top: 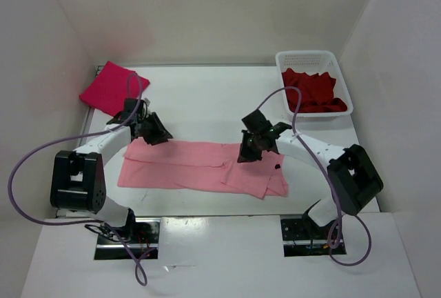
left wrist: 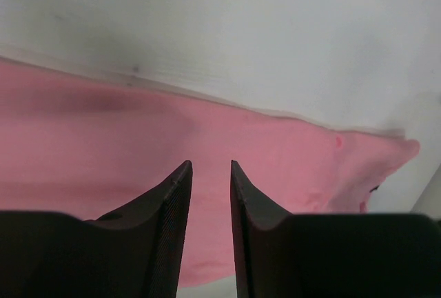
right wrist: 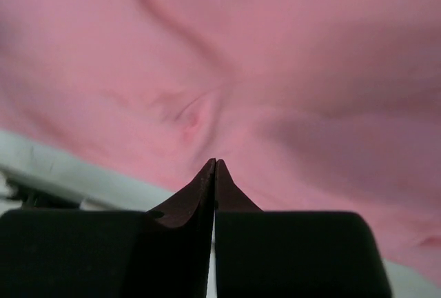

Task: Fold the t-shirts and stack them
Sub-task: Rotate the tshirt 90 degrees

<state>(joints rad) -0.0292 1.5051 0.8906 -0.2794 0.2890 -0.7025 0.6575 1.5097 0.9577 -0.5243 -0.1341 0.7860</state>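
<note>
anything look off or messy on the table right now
Nothing spilled or damaged. The pale pink shirt lies stretched sideways, its right end rumpled and sagging toward the near edge. The dark red shirt sits crumpled in the basket; the crimson shirt lies folded but turned diagonally.

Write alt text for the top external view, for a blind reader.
A pale pink t-shirt lies spread across a white table, the left gripper at its far-left corner, the right gripper above its right half. A crimson-pink shirt lies folded far left; a dark red shirt sits in a white basket far right.
</note>
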